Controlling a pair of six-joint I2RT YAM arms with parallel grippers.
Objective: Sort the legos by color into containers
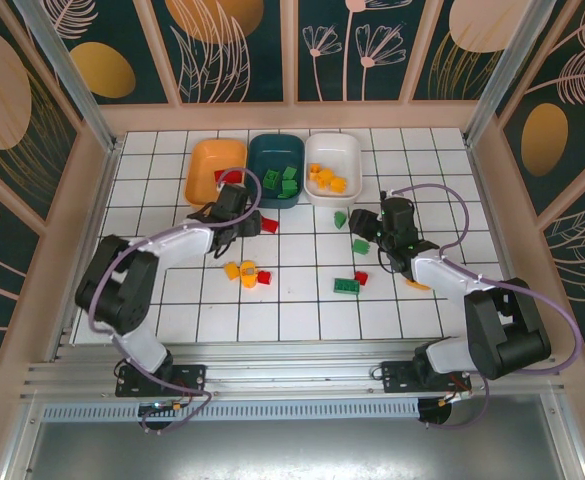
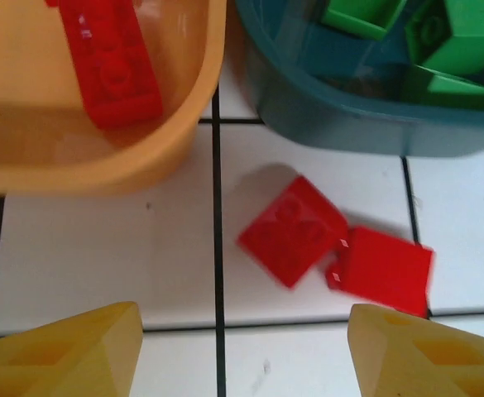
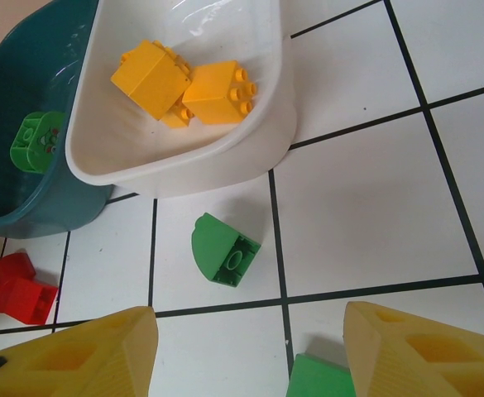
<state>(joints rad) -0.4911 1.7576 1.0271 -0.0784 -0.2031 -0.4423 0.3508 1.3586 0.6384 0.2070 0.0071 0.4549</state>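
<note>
While both grippers (image 2: 243,313) (image 3: 248,313) gape empty, orange tub (image 1: 210,160) holds red (image 2: 109,58), teal (image 1: 266,160) green (image 2: 461,41), white (image 1: 346,150) yellow (image 3: 150,78).

Three tubs stand side by side at the far side. The orange tub (image 1: 207,160) holds a long red brick (image 2: 109,58), the teal tub (image 1: 269,155) holds green bricks (image 1: 288,181), and the white tub (image 1: 337,150) holds yellow bricks (image 3: 184,87). Two loose red bricks (image 2: 293,231) lie touching each other, just before the orange and teal tubs. A half-round green brick (image 3: 225,251) lies just beside the white tub. Other bricks (image 1: 347,286), yellow, red and green, lie scattered nearer.
</note>
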